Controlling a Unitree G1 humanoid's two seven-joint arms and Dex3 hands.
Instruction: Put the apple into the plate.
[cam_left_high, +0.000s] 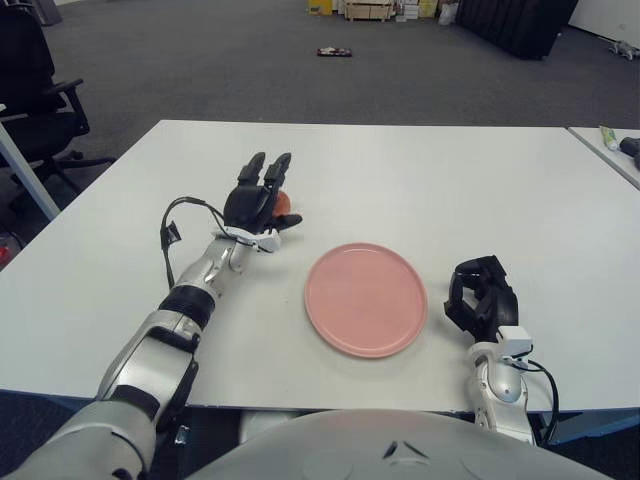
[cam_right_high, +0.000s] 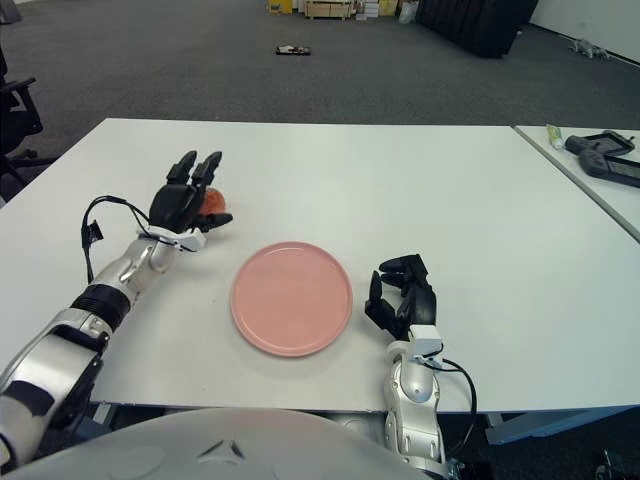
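The reddish apple (cam_left_high: 286, 203) lies on the white table (cam_left_high: 420, 180), left of and beyond the pink plate (cam_left_high: 365, 298). Only a small patch of it shows. My left hand (cam_left_high: 272, 192) covers most of it from the near left side. Its fingers (cam_left_high: 257, 166) are stretched out past the apple's far side and the thumb lies by its near side, so the hand is open around the fruit, not closed on it. The plate holds nothing. My right hand (cam_left_high: 480, 295) shows to the right of the plate with its fingers curled, holding nothing.
A black office chair (cam_left_high: 35, 90) stands off the table's far left corner. A second table (cam_left_high: 612, 150) with small items adjoins at the far right. A dark object (cam_left_high: 335, 52) lies on the floor beyond. A black cable (cam_left_high: 170, 235) loops at my left wrist.
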